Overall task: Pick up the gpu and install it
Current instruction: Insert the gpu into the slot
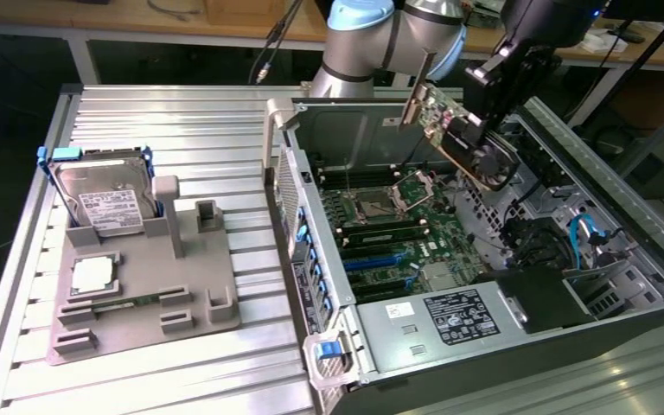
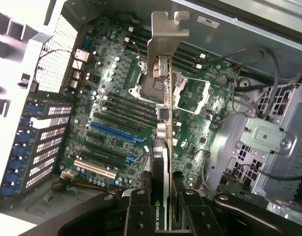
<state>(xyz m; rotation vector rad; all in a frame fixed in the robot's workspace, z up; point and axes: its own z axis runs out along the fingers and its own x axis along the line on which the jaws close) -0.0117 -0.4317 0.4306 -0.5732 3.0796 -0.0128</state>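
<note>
Gripping the gpu [image 1: 438, 111] firmly with the gripper [image 1: 479, 130], closed on the card's edge near its fan. Holding it tilted in the air over the motherboard [image 1: 390, 220], inside the open computer case [image 1: 355, 134], not yet seated. Reaching edge-on out from between the fingers [image 2: 136, 211].

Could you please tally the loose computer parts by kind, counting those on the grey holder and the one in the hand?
gpu: 1, gripped in the hand
hard drive: 1
processor chip: 1
memory stick: 1
Total: 4
</note>
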